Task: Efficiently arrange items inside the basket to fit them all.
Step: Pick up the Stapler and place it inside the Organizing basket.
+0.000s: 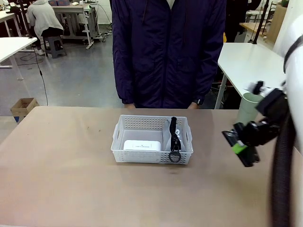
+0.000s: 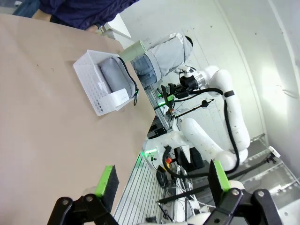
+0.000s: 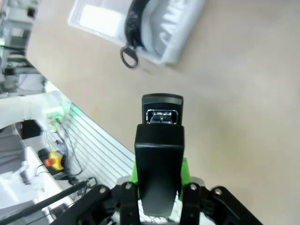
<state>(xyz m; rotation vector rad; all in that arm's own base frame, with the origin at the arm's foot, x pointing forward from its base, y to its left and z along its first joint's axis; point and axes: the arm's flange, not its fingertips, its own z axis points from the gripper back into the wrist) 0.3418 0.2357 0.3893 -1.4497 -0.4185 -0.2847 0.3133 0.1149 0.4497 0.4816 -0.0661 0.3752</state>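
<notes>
Right tool (image 1: 239,145) is pinching the black stapler (image 3: 161,136) between its green pads. I'm seeing it hanging over the counter (image 1: 71,179), to the right of the basket (image 1: 142,157) and well apart from it. In the right wrist view the stapler's nose is pointing out past the fingers, with a corner of the basket lying beyond it.

Left tool (image 2: 163,180) is standing spread with nothing between its fingers, well away from the basket.

Inside the basket, the small white box (image 1: 142,144) is lying flat in the left part. The grey pouch (image 1: 167,135) is standing on edge along the right wall, its black strap (image 1: 175,142) draping over the near rim.

The pale green cup (image 1: 247,108) is sitting behind the right arm, probably on the counter's far right corner, though the arm is hiding its base from me. A person (image 1: 165,47) is standing at the far side.
</notes>
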